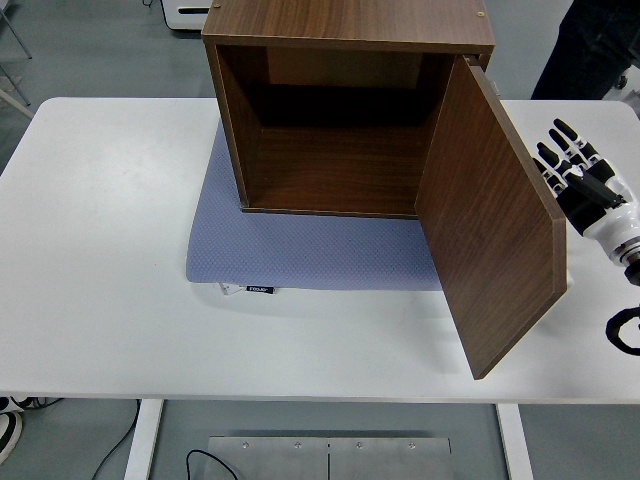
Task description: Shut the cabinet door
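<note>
A dark wooden cabinet (350, 30) stands on a blue-grey mat (300, 250) in the middle of the white table. Its inside is bare. The cabinet door (490, 215), hinged on the right side, stands swung wide open and points toward the table's near edge. My right hand (575, 165) hovers just right of the door's outer face, fingers spread and holding nothing, a small gap away from the door's edge. My left arm does not show.
The white table (100, 250) stretches left of the mat. A person in dark clothes (590, 45) stands at the top right, behind the table. A black cable loop (625, 330) lies at the right edge near my wrist.
</note>
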`<state>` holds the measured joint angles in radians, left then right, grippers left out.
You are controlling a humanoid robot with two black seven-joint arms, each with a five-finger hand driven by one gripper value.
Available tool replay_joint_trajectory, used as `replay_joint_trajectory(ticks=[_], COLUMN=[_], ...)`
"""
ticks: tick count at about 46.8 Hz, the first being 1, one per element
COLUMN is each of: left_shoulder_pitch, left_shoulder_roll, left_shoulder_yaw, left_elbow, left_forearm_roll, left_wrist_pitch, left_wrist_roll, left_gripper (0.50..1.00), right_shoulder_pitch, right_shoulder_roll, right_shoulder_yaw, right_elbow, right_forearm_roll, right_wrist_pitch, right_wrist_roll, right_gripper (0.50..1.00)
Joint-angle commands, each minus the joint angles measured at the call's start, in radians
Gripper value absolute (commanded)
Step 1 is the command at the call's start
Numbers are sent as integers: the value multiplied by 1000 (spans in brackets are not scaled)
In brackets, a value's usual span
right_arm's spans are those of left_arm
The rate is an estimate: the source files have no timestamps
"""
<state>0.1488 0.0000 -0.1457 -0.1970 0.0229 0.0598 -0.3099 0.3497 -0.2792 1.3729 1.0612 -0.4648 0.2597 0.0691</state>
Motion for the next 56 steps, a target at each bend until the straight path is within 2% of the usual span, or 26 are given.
replay_joint_trajectory(ticks=[1, 37, 46, 56], left_shoulder_pitch=[0, 0, 0, 0], left_shoulder_roll=[0, 0, 0, 0], left_shoulder_yaw=[0, 0, 0, 0], left_elbow=[1, 1, 1, 1], left_forearm_roll=[0, 0, 0, 0], left_wrist_pitch=[0, 0, 0, 0], left_wrist_roll=[0, 0, 0, 0], left_gripper=[1000, 1000, 1000, 1000], right_shoulder_pitch=[2, 15, 51, 54], right_shoulder_roll=[-1, -6, -12, -38], right_shoulder_yaw=[0, -2, -35, -34], right_elbow=[-1, 0, 2, 11], right_forearm_roll=[0, 0, -2, -2], right_wrist_pitch=[-1, -4, -2, 32], right_wrist_roll=[0, -3, -8, -11], right_gripper=[1000, 1000, 1000, 1000])
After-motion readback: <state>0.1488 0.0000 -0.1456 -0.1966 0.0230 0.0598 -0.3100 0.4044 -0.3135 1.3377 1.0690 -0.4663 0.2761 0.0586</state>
